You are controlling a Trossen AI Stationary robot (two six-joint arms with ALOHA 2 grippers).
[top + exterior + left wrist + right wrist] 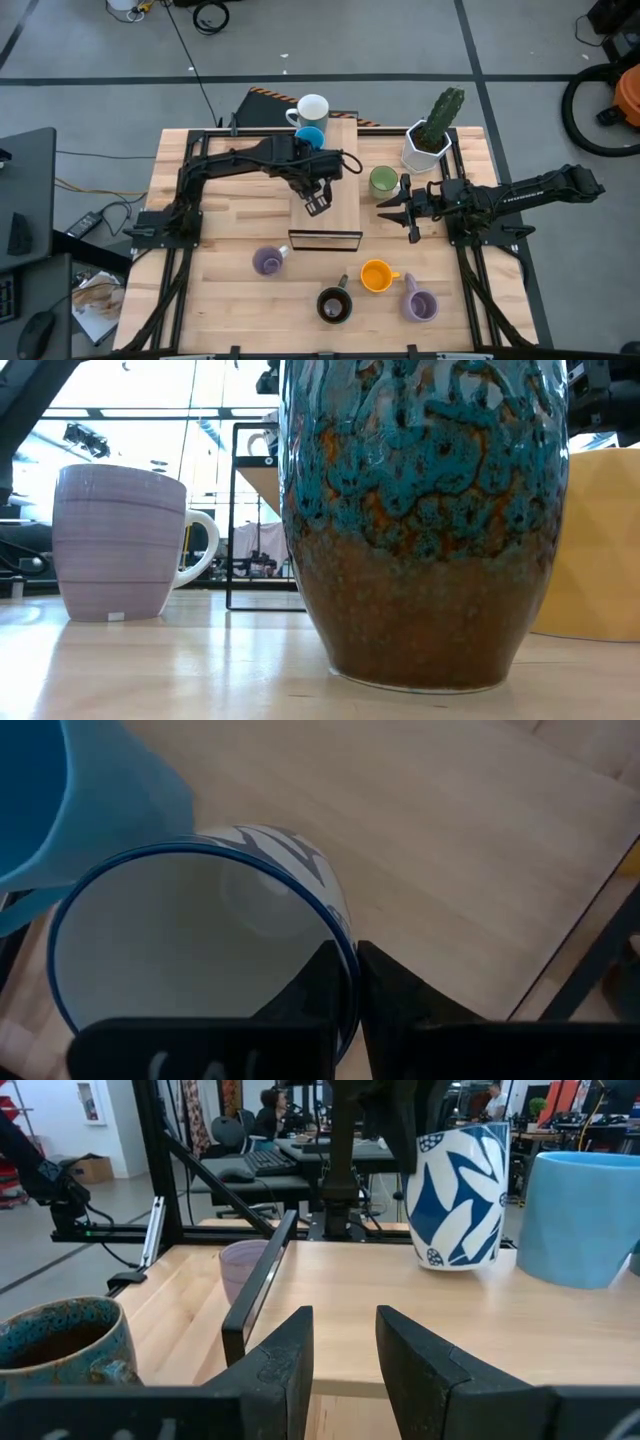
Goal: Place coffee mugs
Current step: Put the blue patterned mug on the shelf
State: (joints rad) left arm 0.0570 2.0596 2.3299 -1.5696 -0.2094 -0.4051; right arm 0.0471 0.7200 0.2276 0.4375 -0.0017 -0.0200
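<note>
My left gripper (317,197) is over the raised wooden platform (345,205) at mid-table, shut on a white mug with a blue leaf pattern (457,1195). In the high view the arm hides that mug. A blue mug (311,138) and a plain white mug (313,108) stand at the platform's far end. My right gripper (408,208) is open and empty, right of the platform, beside a green mug (383,180). A lavender mug (267,261), an orange mug (376,275), a dark brown mug (334,304) and a second lavender mug (421,304) stand on the table near the front. My left gripper holds the patterned mug by its blue rim (349,965), one finger (318,988) inside the mug and one (400,1000) outside. The fingers come from above, pointing down. The mug is nearly upright with its base (447,1264) at the platform's top; whether it rests there I cannot tell.
A white hexagonal pot with a green cactus (432,138) stands at the far right, behind my right gripper. The platform has a black metal frame (324,241) at its near end. In the low view the brown mug (420,520) blocks the middle of the view.
</note>
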